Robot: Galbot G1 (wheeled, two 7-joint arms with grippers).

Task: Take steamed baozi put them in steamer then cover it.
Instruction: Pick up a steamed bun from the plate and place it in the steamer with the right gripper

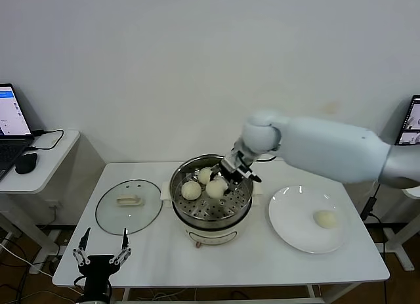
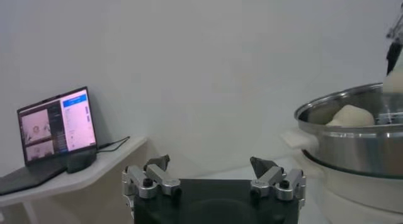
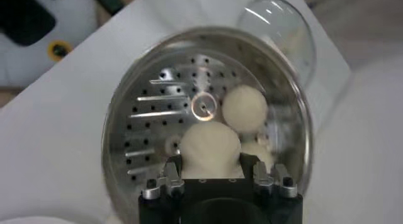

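The steamer [image 1: 200, 220] stands mid-table, shiny steel on a cream base. My right gripper [image 1: 226, 180] hangs low over its perforated tray [image 3: 157, 118], shut on a steamed baozi [image 3: 210, 150]. That baozi [image 1: 217, 188] is held clear above the tray, at about the height of the steamer's rim. Two more baozi [image 1: 191, 190] [image 1: 205, 176] lie in the steamer beside it. A further baozi [image 1: 325, 218] rests on the white plate [image 1: 295, 209] to the right. The glass cover [image 1: 128, 206] lies flat to the left of the steamer. My left gripper [image 1: 102, 250] is parked open at the table's front left corner.
A side table on the left carries a laptop [image 1: 12, 117] and a mouse [image 1: 27, 163]. Another screen [image 1: 413, 120] shows at the right edge. From the left wrist, the steamer wall [image 2: 352, 143] rises close by, with the laptop [image 2: 56, 124] farther off.
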